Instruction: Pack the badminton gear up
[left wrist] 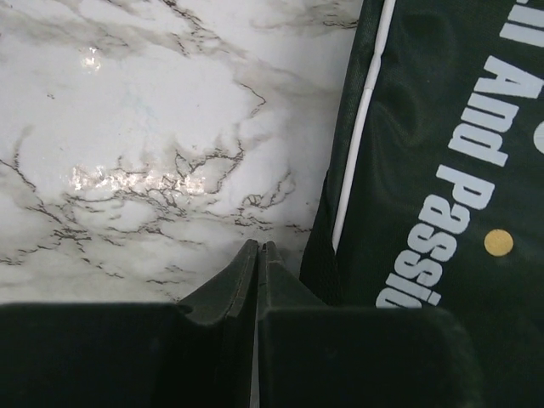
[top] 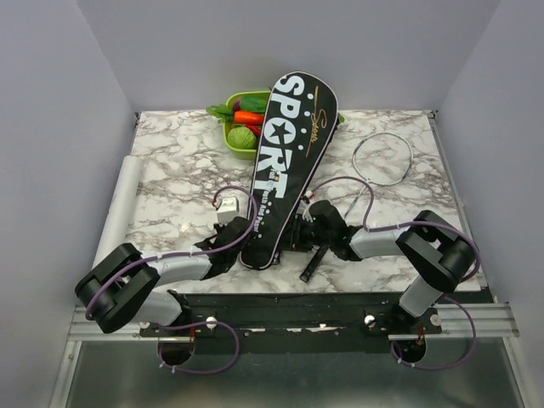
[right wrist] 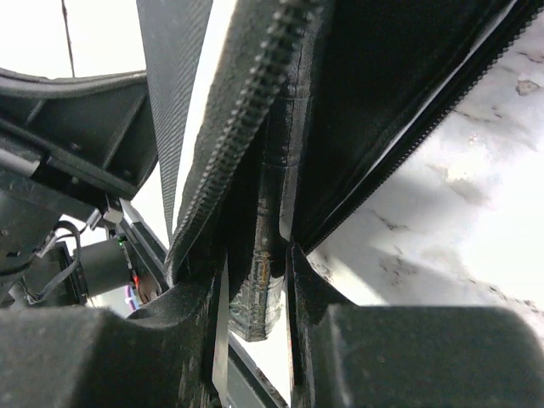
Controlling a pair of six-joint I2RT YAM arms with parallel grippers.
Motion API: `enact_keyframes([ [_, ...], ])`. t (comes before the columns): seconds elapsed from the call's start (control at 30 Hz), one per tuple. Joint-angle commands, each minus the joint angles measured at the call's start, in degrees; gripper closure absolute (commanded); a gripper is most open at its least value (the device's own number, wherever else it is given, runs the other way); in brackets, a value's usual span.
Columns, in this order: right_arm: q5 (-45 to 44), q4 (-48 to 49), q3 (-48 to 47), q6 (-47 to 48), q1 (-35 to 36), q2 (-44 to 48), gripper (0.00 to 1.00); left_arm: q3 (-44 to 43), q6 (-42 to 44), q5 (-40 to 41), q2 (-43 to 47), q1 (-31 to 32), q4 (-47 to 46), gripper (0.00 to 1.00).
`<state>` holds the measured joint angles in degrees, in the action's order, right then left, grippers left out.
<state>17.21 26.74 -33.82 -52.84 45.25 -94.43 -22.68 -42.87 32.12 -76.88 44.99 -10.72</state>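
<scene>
1. Far left, top view: a white roll lies along the left edge of the marble table. What it is cannot be told.

2. A small white item, the housing of the wrist camera, sits on the left gripper. It is too small for any detail.

3. Left gripper: in the wrist view the left gripper has its fingers pressed tip to tip with nothing seen between them. It sits just beside the white-piped left edge of the bag. Whether it touches the bag cannot be told.

4. Centre: the black bag lettered "SPORT" lies diagonally, its narrow end near the arm bases. Its wide end overlaps the green tray, hiding the right part of the tray and some of the toy vegetables.

5. Right gripper: it is at the bag's right edge. In the wrist view the right gripper is clamped on a dark racket handle that runs up into the open bag. The handle is wrapped, but the view is close and dark.

6. A black handle juts out toward the near edge below that gripper, its shaft hidden.

7. Right: a silver racket hoop lies flat on the table, apart from the bag. Its thin shaft is lost among the cables.
</scene>
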Motion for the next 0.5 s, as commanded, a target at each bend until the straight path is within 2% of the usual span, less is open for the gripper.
enact_keyframes([
  [0.0,-0.8,7.2,-4.8,3.8,0.4,-2.4,0.99,4.4,-2.3,-6.9,2.6,0.3,-1.2,0.90],
  [0.23,-1.8,9.8,-10.5,1.2,1.5,-7.6,0.96,6.4,-5.3,-7.7,2.6,3.9,-3.2,0.93],
  [0.33,-1.5,8.1,-14.8,1.2,1.9,-9.4,0.85,6.3,-6.8,-5.9,2.9,7.7,-2.6,0.94],
  [0.37,-1.2,7.5,-15.7,1.4,2.0,-10.5,0.77,6.1,-7.1,-5.6,3.0,8.5,-2.4,0.94],
  [0.47,0.8,6.7,-18.3,1.7,2.3,-12.3,0.60,5.8,-7.8,-5.1,3.2,10.5,-1.8,0.94],
])
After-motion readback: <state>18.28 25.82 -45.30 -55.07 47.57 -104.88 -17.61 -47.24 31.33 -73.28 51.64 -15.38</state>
